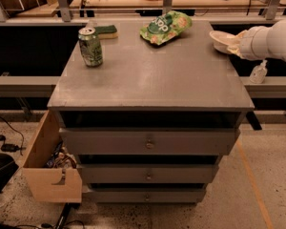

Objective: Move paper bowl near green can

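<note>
Pincer (pixel 234 46) of mine hangs at the right edge of the grey flat-topped table (pixel 152 80), toward its far right corner, clenched on the rim of the shallow round off-white paper bowl (pixel 221 38). The small upright green can (pixel 90 46) with its silver top stands near the far left corner, well apart from the bowl. 1 flat green snack bag (pixel 165 26) lies by the far edge between them.
</note>
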`<action>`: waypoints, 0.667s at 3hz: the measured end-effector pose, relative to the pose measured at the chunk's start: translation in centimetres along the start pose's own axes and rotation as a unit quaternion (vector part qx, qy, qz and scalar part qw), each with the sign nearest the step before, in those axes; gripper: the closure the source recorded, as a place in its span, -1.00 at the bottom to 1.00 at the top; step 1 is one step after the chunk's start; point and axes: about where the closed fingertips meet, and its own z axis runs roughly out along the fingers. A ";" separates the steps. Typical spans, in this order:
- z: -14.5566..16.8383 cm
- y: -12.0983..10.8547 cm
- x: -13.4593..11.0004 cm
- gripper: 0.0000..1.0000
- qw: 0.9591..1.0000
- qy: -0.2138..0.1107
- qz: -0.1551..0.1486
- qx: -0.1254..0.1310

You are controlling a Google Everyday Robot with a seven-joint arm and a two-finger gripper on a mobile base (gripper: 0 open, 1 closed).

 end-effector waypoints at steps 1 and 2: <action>0.3 0.4 0.1 0.88 1.000 0.003 -0.004 -0.008; 0.5 0.5 0.2 1.00 1.000 0.004 -0.007 -0.012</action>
